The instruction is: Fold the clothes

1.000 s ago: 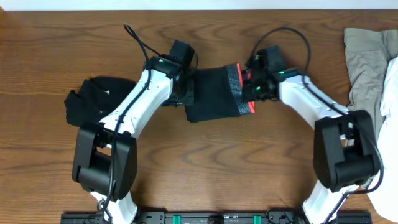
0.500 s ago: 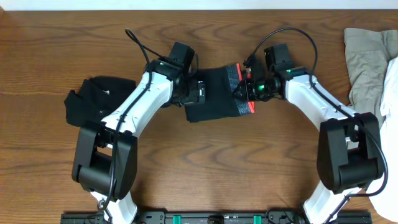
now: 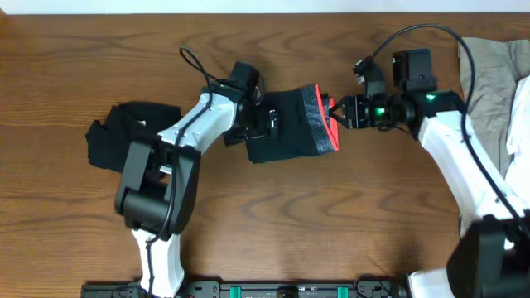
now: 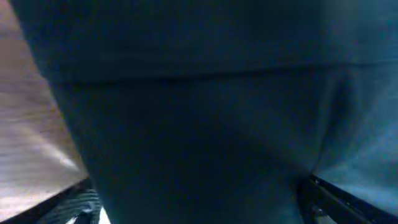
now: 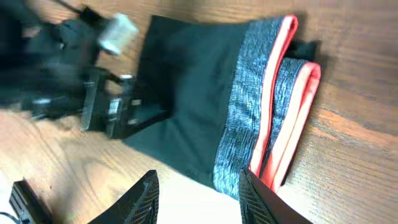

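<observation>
The right gripper (image 3: 336,112) is drawing back to the right, off the grey, red-edged waistband (image 5: 249,106) it was closed on a second ago. Its jaws are now standing apart, just beside the band. The left gripper (image 3: 268,124) is staying over the folded black pants (image 3: 290,139), its jaws spread wider than before and clamping nothing. The pants are lying mid-table (image 3: 265,223), and the left arm (image 3: 207,124) is hiding their left edge. A black heap (image 3: 124,136) is lying far left, with a khaki garment (image 3: 489,74) and a white cloth (image 3: 522,108) far right.
</observation>
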{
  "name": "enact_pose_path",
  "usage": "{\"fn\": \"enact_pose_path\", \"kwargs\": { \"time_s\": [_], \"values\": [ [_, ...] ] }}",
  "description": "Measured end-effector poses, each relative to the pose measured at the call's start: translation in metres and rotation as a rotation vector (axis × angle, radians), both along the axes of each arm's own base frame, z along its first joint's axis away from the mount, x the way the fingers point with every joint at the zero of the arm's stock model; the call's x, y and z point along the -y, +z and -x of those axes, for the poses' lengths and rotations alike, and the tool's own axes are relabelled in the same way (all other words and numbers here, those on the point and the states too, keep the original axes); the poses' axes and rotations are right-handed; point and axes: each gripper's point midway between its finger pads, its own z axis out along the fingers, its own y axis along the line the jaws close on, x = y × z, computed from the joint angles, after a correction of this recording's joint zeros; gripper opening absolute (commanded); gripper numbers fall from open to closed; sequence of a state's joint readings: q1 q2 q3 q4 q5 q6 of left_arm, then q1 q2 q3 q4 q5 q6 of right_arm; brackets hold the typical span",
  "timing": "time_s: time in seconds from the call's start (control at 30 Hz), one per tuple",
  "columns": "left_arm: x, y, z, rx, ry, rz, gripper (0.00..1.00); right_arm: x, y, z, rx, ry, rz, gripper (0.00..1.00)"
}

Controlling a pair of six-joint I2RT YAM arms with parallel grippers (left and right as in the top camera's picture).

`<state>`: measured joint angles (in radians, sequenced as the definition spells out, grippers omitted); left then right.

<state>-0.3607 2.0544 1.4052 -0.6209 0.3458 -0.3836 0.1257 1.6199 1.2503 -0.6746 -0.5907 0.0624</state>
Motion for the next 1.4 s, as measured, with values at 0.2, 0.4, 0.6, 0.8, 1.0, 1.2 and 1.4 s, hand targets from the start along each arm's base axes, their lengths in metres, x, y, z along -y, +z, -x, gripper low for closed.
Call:
{"fn": "enact_pose_path", "kwargs": {
  "time_s": [0.2,0.4,0.6,0.8,1.0,1.2,1.4],
  "values": [
    [0.003,-0.004,-0.003,-0.016,0.013,0.050,0.06,0.004,0.026,0.005,0.078,-0.005,0.017,0.43],
    [0.002,0.003,0.008,-0.038,-0.040,0.046,0.06,0.011,0.026,0.006,0.081,-0.023,0.054,0.43],
    [-0.019,0.067,0.015,0.088,-0.094,-0.022,0.06,0.016,0.022,0.006,0.074,-0.040,0.087,0.44],
    [-0.078,0.176,0.011,0.369,-0.055,-0.091,0.06,0.018,0.021,0.005,0.074,-0.048,0.101,0.44],
    [-0.160,0.182,0.016,0.343,0.046,-0.198,0.06,0.019,0.020,0.007,0.068,-0.048,0.104,0.43],
    [-0.225,0.152,0.019,0.233,0.138,-0.249,0.07,0.019,0.019,0.008,0.062,-0.049,0.104,0.41],
    [-0.283,0.129,0.024,0.160,0.254,-0.266,0.56,0.019,0.019,0.008,0.061,-0.050,0.104,0.40]
  ]
}}
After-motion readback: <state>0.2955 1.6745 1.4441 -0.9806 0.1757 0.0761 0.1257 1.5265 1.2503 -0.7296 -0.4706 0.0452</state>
